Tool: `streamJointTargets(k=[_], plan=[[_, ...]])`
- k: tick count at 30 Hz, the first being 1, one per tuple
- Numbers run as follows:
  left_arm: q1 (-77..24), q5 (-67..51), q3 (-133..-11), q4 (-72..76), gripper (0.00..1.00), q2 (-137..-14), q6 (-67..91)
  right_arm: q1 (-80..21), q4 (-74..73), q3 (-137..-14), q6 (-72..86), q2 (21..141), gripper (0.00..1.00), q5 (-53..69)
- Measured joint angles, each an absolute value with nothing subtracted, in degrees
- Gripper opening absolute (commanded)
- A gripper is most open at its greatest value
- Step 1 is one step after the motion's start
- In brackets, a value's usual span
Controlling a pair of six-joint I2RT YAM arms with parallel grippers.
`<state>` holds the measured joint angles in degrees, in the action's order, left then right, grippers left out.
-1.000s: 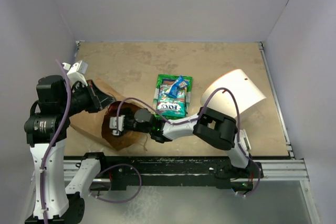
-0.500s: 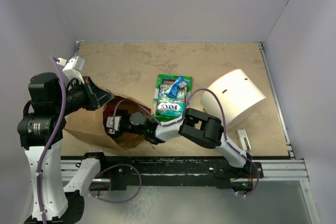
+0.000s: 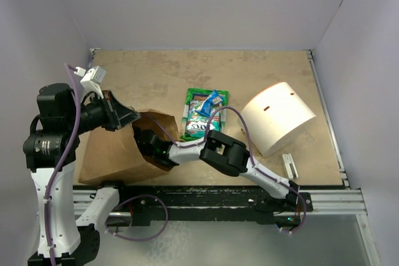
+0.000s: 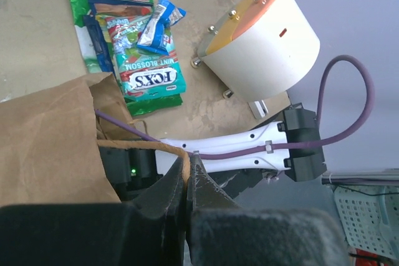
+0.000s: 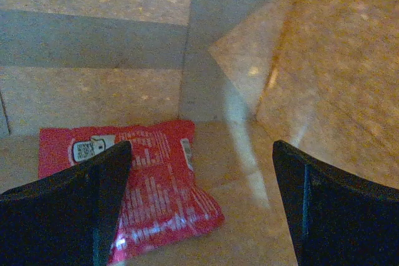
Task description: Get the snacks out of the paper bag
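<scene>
You see the bag (image 3: pixel 112 157) lying on its side on the table (image 3: pixel 156 79) at the lower left of the top view, mouth turned toward mid-frame. I judge it lies that way so an arm can reach in level rather than from above. The white cylinder (image 3: pixel 280 116), also on its side, sits at the right, well apart from the bag and no part of the job. Your left gripper (image 3: pixel 121 116) is pressed together on the upper edge of the bag's mouth and holds it up, which looks meant to keep the mouth gaping for the other arm. The right arm (image 3: pixel 224 154) runs leftward into that mouth. The top view hides what its jaws are doing and what lies inside. Between bag and cylinder, a pile (image 3: pixel 202 115) of snacks is already out on the table. The left wrist view gives you the pinch up close, a strip of brown paper rim between the closed fingers. Only the right wrist view looks inside the bag: the right gripper (image 5: pixel 199 216) is spread wide and holds nothing. One red packet (image 5: pixel 162 191) lies flat on the bag's floor at that frame's lower left, partly behind the left finger. Whether they touch, you cannot tell.
</scene>
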<state>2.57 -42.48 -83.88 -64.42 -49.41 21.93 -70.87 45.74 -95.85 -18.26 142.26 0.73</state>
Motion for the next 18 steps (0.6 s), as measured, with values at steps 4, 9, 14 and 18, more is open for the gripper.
streamJointTargets(k=[4,9,14,18], plan=[[2.6,-44.7,-82.5,-63.1,0.0,-50.1,22.6,-70.9,41.1,-99.2,-16.1,144.3,0.85,0.4],[2.6,-46.4,-81.7,-60.9,0.0,-52.6,23.9,-70.9,34.1,-105.1,-14.0,146.1,0.59,-2.4],[2.6,-46.5,-81.4,-59.5,0.0,-54.2,25.0,-70.5,27.8,-109.1,-12.3,147.0,0.29,-6.2],[2.6,-45.5,-80.8,-59.9,0.0,-53.6,25.1,-69.3,26.0,-109.5,-11.2,147.0,0.06,-8.8]])
